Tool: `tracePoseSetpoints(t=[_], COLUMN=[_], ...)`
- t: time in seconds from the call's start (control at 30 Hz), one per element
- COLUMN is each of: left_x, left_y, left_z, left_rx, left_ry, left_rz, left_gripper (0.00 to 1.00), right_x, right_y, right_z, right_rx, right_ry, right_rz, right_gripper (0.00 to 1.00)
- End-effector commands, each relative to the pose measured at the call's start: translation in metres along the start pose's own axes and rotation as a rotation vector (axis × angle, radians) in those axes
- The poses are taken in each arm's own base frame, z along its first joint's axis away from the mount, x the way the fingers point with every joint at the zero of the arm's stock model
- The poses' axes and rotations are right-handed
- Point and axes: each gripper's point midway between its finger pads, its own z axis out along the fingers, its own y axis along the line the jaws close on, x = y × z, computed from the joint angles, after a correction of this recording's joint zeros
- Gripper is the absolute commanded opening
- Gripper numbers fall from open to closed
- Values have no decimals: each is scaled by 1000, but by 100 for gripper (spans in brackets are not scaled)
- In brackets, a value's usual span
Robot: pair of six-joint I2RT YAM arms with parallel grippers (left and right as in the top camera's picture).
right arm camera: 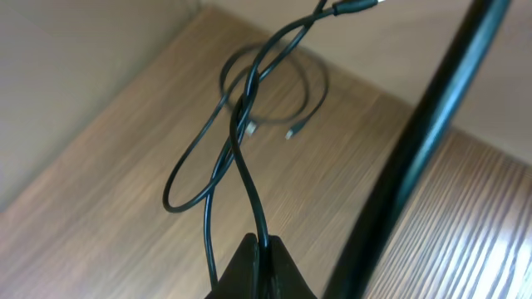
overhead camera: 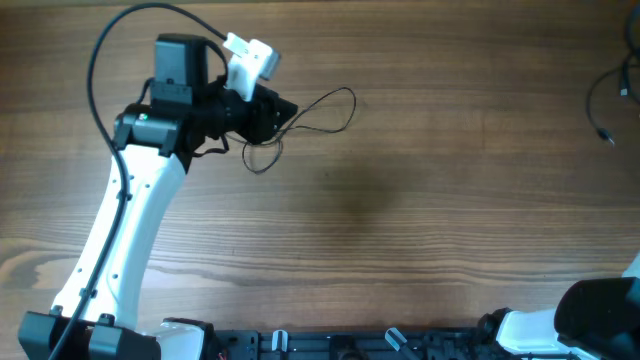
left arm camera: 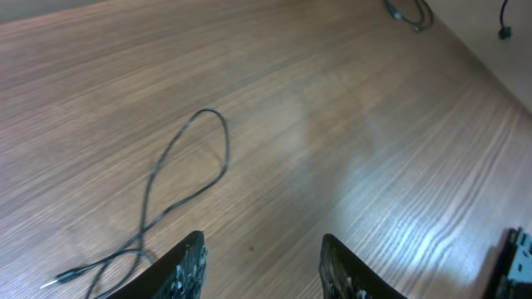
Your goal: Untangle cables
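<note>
Cable (right arm camera: 248,108) hung clamped in the right gripper (right arm camera: 258,256), the left gripper (left arm camera: 262,253) stood apart, and a second cable (left arm camera: 226,156) looped at its eleven o'clock on the counter (left arm camera: 374,166).

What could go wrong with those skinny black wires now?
1. The right gripper is shut on a thin black cable whose strands cross; pulling may tighten the twist into a knot.
2. The left gripper is open over the wooden table, near a thin black wire loop; closing might pinch two strands together or miss.
</note>
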Motion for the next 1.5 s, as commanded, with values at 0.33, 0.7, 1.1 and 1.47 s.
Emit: tracePoseSetpoints(t=[0.33,0.7,1.1,1.47], left_x=[-5,-6,-14,-13], left_y=[-25,-25,-38,-46], left_z=[2,2,8,11], left_rx=[42,43,66,75], left_ry=[-6,-6,-29,-23], left_rz=[45,19,67,83], left_gripper=[45,44,45,46], right_x=[-7,31,65,71], right_y=[-59,-132,-168,-145], right_z=[91,159,196,198], right_rx=[134,281,348,222], right_ry=[24,163,254,298], right_rz=[33,76,101,146], right_gripper=[14,15,62,100])
